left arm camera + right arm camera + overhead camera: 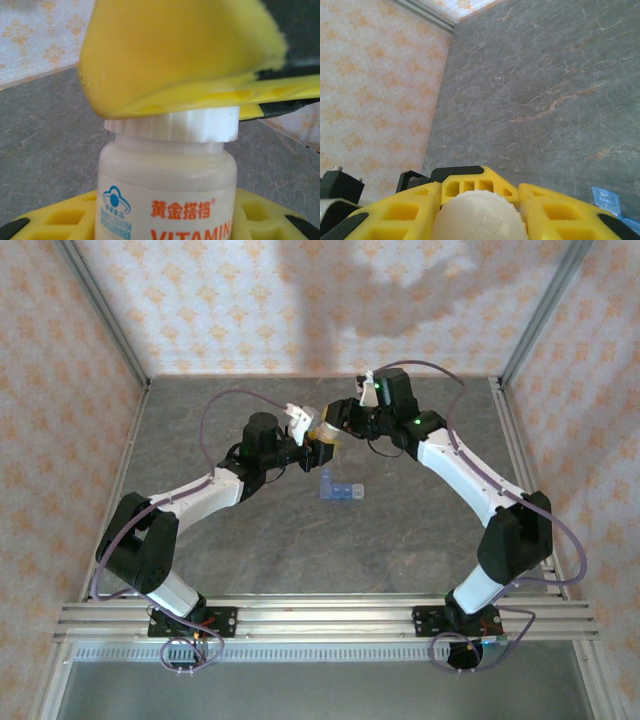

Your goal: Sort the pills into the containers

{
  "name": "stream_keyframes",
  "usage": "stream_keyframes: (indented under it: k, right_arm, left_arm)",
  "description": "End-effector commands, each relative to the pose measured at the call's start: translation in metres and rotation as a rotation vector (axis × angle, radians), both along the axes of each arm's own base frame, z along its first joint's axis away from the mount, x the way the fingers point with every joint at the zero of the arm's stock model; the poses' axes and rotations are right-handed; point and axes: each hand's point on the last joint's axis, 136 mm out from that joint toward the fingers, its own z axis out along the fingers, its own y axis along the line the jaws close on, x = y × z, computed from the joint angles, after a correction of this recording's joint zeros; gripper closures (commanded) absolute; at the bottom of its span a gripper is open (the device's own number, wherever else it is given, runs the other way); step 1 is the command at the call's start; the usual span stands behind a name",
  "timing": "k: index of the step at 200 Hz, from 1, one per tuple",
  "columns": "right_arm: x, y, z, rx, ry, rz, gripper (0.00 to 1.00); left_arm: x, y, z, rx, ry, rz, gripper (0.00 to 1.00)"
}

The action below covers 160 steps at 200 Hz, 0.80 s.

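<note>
Right fingers: two yellow plastic fingers [405,212] with moulded rectangular pockets, on opposite sides of the bottle cap [480,217].
Right gripper [480,207]: part open around that cap. From the left wrist view, one of its fingers covers the top of the cap.
Left fingers: two yellow fingers [52,220] of the same pocketed make, one on each side of the vitamin bottle [167,175]. The frame's lower edge cuts them off.
Left gripper [165,222]: closed around the bottle's body.
Bottle: one, round, of white, slightly glossy plastic. Its label carries a blue logo, orange Chinese characters and the word "VITAMIN", the rest cut off below. I cannot tell whether it is upright or tilted.
Cap: one, white, with a ribbed rim, seated on the bottle's neck.
Arms: two, white and black, meeting over the middle of the table [250,540], gripper to gripper.
Pill organizer [340,489]: one strip of translucent blue plastic with square compartments, lying on the table just on the near side of the two grippers and apart from the bottle. The compartments are too small to count. In the right wrist view a corner of it pokes in at the lower right.
Table surface: grey, matt, veined like stone.
Walls [60,360]: pale paper with a repeated orange floral motif.
</note>
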Motion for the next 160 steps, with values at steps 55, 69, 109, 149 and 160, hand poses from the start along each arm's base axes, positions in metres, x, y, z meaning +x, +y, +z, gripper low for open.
stream_keyframes:
  k: [55, 69, 109, 149, 160]
  right_arm:
    - [-0.031, -0.003, 0.042, 0.124, -0.252, 0.384, 0.51]
    - [-0.029, -0.007, 0.049, 0.126, -0.252, 0.343, 0.34]
    - [-0.015, -0.047, 0.067, 0.139, -0.223, 0.02, 0.17]
    - [0.0, -0.086, 0.046, 0.121, -0.045, -0.326, 0.16]
    - [0.001, -0.085, 0.044, 0.13, -0.032, -0.34, 0.17]
  left_arm:
    - [-0.006, -0.009, 0.059, -0.211, -0.038, -0.077, 1.0]
    - [-0.005, -0.009, 0.058, -0.207, -0.041, -0.072, 1.0]
    - [-0.001, -0.001, 0.051, -0.126, -0.068, -0.022, 1.0]
    - [0.002, 0.007, 0.043, -0.037, -0.103, 0.028, 1.0]
    - [0.002, 0.008, 0.043, -0.026, -0.111, 0.033, 1.0]
